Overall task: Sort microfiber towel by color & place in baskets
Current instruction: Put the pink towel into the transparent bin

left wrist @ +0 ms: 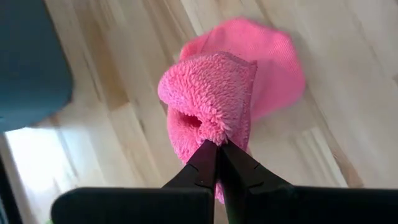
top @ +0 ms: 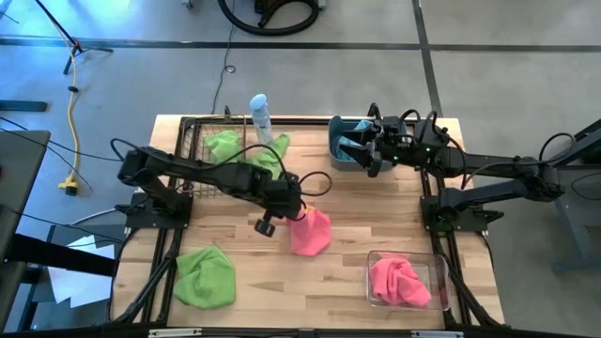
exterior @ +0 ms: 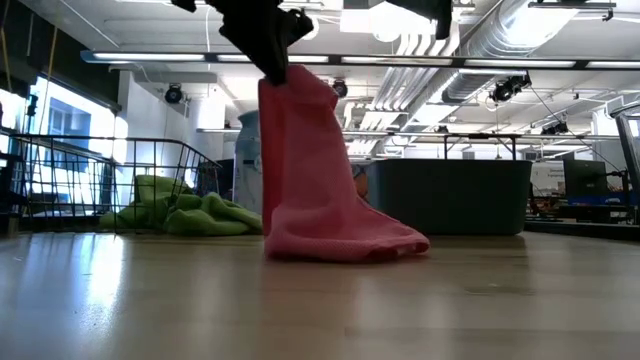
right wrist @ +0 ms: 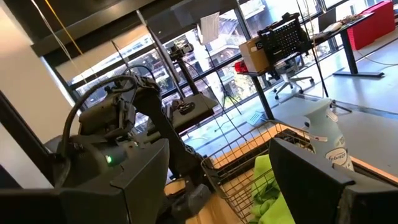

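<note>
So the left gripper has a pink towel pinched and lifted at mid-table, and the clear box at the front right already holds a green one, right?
Not quite. The clear box holds a pink towel, not a green one, as the high view shows. The rest stands: the left gripper has its fingers shut on the other pink towel and lifts it at mid-table.

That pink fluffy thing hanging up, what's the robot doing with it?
The left gripper is shut on a pink towel, lifting it by one corner while its bottom drapes on the wooden table. Another pink towel lies in the clear box, and green towels are in the wire basket. One green towel lies loose on the table. The right gripper waits open over the grey-blue tub.
</note>
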